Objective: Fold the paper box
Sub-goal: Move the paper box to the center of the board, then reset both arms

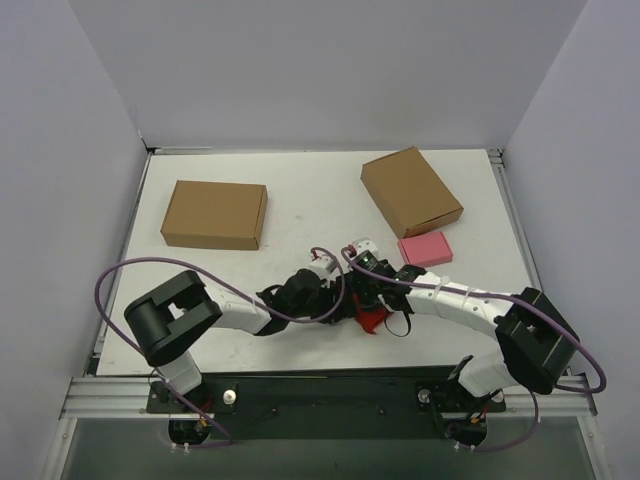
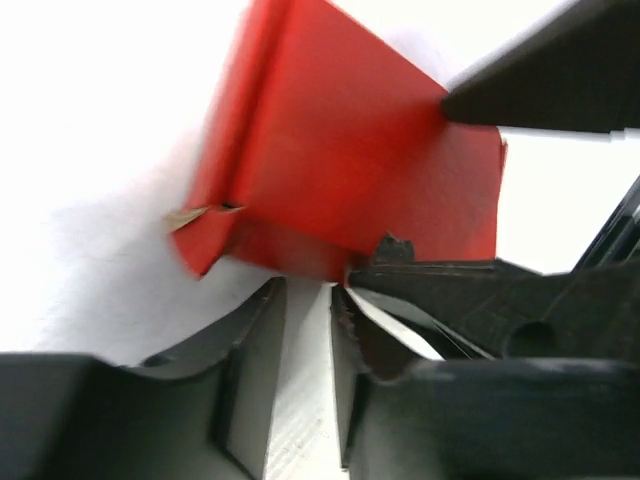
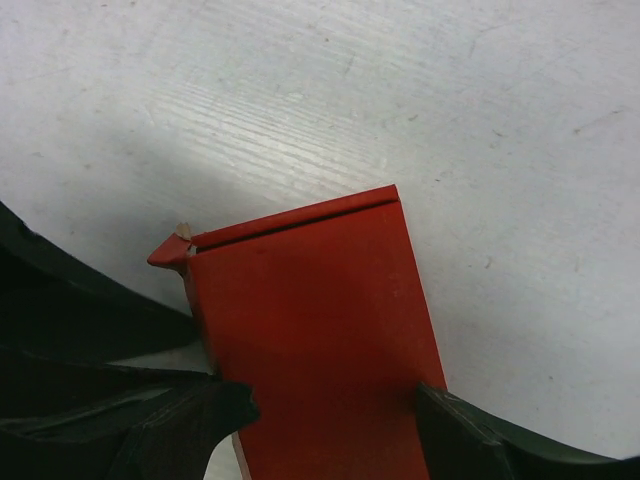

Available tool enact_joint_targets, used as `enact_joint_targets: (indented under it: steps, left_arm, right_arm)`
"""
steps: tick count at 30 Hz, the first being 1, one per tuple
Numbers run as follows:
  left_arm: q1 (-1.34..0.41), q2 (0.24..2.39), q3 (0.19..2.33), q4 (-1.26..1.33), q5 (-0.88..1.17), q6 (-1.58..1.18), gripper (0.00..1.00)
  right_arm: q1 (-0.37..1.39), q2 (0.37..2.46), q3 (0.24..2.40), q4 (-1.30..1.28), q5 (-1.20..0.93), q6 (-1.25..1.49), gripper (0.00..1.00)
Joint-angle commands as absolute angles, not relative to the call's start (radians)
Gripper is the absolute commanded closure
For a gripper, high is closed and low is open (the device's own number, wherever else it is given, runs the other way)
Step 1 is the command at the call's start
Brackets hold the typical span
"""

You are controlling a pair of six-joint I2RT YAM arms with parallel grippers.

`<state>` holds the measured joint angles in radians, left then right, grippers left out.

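Red paper box (image 3: 320, 330) sits between the spread fingers of right claw (image 3: 330, 400), grip unclear. Left claw (image 2: 305, 295) narrowly parted, empty, box at its tips. Pink box (image 1: 425, 249) beyond right claw.

Count on one table (image 1: 300, 190): brown cardboard boxes, two (left brown box (image 1: 214, 214), right brown box (image 1: 411, 191)). Small pink box (image 1: 425, 249), one. Red paper box (image 1: 372, 319), one. Robot arms, two (left arm (image 1: 235, 312), right arm (image 1: 460, 300)).

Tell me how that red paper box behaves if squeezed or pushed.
The paper box looks like thin creased card, so it probably buckles under a squeeze. Its frayed corner suggests it tears easily. It likely slides lightly across the table.
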<state>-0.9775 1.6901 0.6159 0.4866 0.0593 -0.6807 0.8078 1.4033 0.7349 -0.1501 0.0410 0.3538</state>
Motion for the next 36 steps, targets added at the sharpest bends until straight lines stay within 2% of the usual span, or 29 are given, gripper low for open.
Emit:
enact_joint_targets:
  steps: [1,4,6,9,16,23,25,27,31,32,34,35,36]
  left_arm:
    - [-0.942,1.681,0.603,0.482,0.02,-0.641,0.54]
    - [-0.94,1.577,0.569,0.433,-0.05,-0.612,0.46]
    - [-0.933,1.479,0.523,0.407,-0.104,-0.601,0.44]
    - [-0.919,1.347,0.466,0.342,-0.161,-0.591,0.41]
    - [-0.81,1.034,0.423,0.05,-0.224,-0.577,0.37]
    - [-0.678,0.732,0.425,-0.167,-0.199,-0.56,0.35]
    - [-0.657,0.703,0.437,-0.217,-0.187,-0.548,0.35]
    - [-0.628,0.678,0.455,-0.273,-0.175,-0.54,0.34]
    - [-0.607,0.652,0.502,-0.351,-0.19,-0.535,0.25]
    - [-0.606,0.64,0.515,-0.357,-0.189,-0.528,0.22]
    - [-0.606,0.624,0.528,-0.362,-0.172,-0.497,0.18]
    - [-0.606,0.615,0.535,-0.373,-0.179,-0.499,0.13]
    - [-0.606,0.614,0.558,-0.397,-0.192,-0.515,0.11]
  right_arm:
    - [0.876,1.506,0.759,-0.296,0.237,0.458,0.24]
    - [0.876,1.534,0.77,-0.308,0.288,0.53,0.29]
    - [0.874,1.555,0.788,-0.311,0.342,0.555,0.37]
    - [0.868,1.604,0.84,-0.33,0.414,0.578,0.41]
    - [0.767,1.698,0.917,-0.322,0.492,0.588,0.41]
    - [0.632,1.718,0.957,-0.279,0.482,0.494,0.39]
    - [0.618,1.694,0.96,-0.249,0.45,0.442,0.36]
    - [0.623,1.639,0.966,-0.229,0.398,0.399,0.27]
    - [0.624,1.493,0.968,-0.227,0.252,0.37,0.18]
    - [0.623,1.459,0.963,-0.23,0.224,0.371,0.1]
    - [0.62,1.358,0.945,-0.233,0.209,0.37,0.09]
    - [0.617,1.324,0.934,-0.235,0.207,0.37,0.05]
    - [0.614,1.259,0.913,-0.233,0.203,0.364,0.04]
